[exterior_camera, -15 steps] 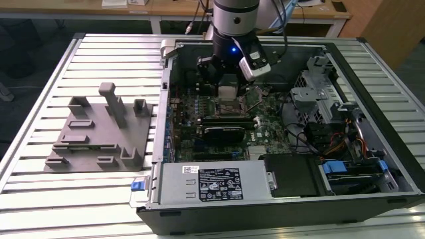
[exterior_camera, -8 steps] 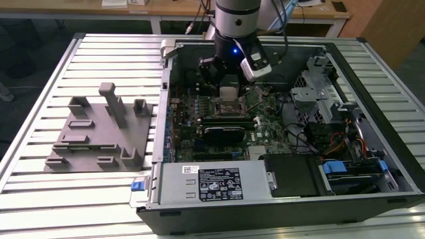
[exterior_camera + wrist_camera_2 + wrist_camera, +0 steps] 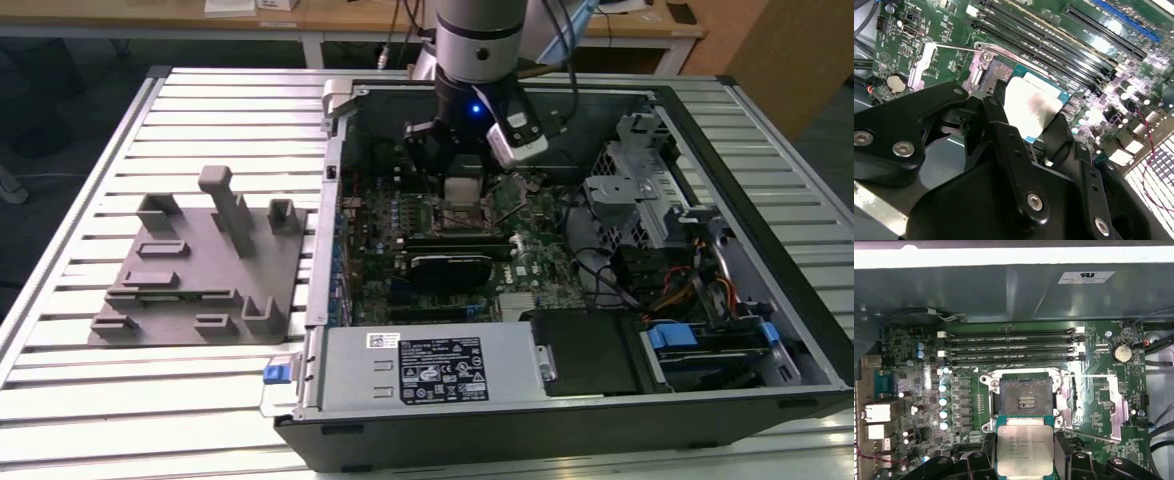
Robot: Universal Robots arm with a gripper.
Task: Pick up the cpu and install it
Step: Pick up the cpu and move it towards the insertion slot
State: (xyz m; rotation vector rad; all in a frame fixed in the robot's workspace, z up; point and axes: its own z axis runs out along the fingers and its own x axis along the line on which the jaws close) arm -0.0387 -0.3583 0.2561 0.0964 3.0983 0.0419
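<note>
Nothing covers the open socket point(image 3: 1024, 397); its metal plate point(image 3: 1114, 405) is swung aside. In the exterior view, around the gripper point(image 3: 462, 190) holding the cpu point(image 3: 1025, 450): case wall point(image 3: 336, 140) at 9 o'clock, black card point(image 3: 454, 262) at 6, drive cage point(image 3: 641, 190) at 3

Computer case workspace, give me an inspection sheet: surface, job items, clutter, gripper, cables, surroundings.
Surface: slatted metal table, open computer case on it.
Job's things: cpu held near the open, empty socket, not seated.
Clutter: grey fixture block on the table, to the exterior view's left of the case.
Gripper: shut on the cpu.
Cables: wire bundles inside the case.
Surroundings: wooden desks behind the table.
</note>
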